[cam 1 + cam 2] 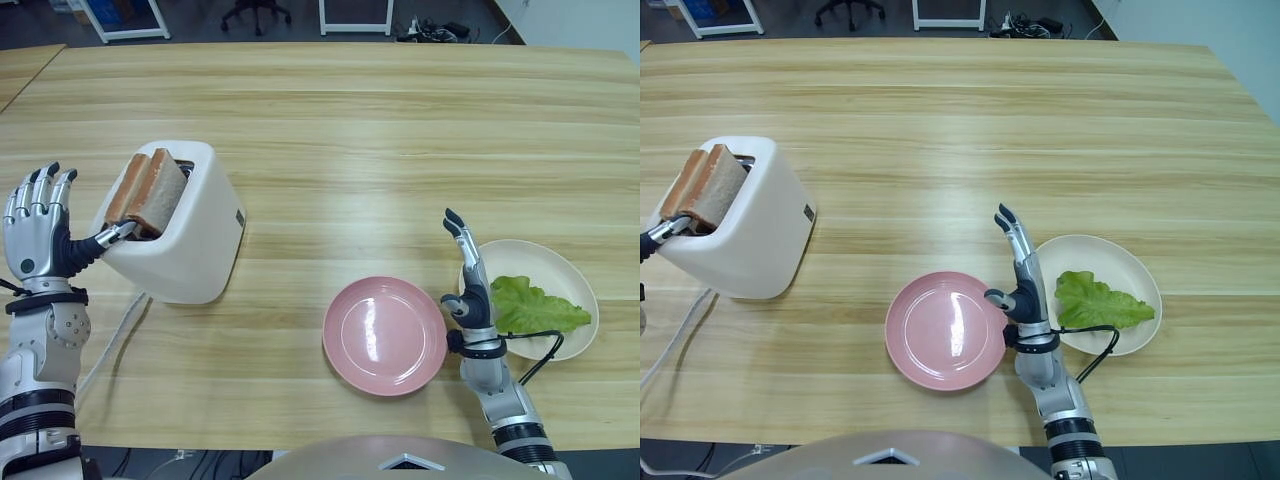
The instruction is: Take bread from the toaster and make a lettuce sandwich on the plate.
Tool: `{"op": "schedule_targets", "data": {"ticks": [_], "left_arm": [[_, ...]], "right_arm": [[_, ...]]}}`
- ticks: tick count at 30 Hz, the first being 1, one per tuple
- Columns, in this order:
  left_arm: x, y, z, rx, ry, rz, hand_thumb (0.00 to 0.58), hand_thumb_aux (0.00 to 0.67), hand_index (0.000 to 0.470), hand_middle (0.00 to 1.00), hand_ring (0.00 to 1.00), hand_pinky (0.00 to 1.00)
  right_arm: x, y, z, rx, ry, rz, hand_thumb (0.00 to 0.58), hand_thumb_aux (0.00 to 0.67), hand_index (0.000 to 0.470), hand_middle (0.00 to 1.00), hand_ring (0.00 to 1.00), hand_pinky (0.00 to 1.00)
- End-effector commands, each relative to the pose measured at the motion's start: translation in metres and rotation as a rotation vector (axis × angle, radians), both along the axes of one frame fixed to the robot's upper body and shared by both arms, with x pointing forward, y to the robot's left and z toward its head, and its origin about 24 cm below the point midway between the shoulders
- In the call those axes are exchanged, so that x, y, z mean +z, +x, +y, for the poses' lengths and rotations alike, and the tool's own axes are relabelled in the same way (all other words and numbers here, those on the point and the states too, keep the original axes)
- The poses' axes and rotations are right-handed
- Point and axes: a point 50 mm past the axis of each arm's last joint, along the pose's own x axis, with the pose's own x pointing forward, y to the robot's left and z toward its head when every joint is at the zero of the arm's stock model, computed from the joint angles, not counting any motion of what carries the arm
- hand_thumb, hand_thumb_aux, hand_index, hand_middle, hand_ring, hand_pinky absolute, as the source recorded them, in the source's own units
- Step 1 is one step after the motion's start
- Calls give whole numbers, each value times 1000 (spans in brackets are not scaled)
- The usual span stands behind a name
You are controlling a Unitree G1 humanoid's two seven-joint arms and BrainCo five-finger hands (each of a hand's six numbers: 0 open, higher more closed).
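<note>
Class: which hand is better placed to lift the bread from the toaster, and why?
Left. The left hand is right beside the toaster, open, next to the bread; the right hand stands between the plate and the lettuce bowl.

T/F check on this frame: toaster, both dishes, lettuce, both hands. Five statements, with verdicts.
1. Two bread slices stand in the toaster. True.
2. The pink plate already holds a slice of bread. False: nothing lies on it.
3. The lettuce leaf lies in the cream dish, on the right of the pink plate. True.
4. The right hand grips the lettuce leaf. False: it stands upright between the pink plate and the cream dish, fingers uncurled, holding nothing.
5. The left hand is at the toaster's left side, fingers uncurled. True.
</note>
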Motion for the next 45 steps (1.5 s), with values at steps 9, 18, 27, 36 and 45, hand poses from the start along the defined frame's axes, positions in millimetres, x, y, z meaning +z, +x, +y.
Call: {"op": "schedule_targets", "data": {"ticks": [9,18,27,36,45], "left_arm": [[-17,-3,-29,-244,-69,255,580,670,470,0,0,0],[-12,-5,-39,-320,-131,199,580,670,470,514,514,514],[51,5,-48,-183,-81,-644,580,670,470,1000,1000,1000],[29,-19,-175,-1018,-764,-363,580,670,470,1000,1000,1000],[-61,-38,-246,-1190,-1193,421,580,670,470,1000,1000,1000]], "right_arm": [[-1,2,0,1,-13,1,0,0,0,0,0,0],[-3,1,-3,-15,-4,16,0,0,0,0,0,0],[-2,4,-9,-53,2,7,0,0,0,0,0,0],[14,-4,-52,-186,-102,-60,0,0,0,0,0,0],[41,-36,-130,-494,-506,-98,0,0,0,0,0,0]]}}
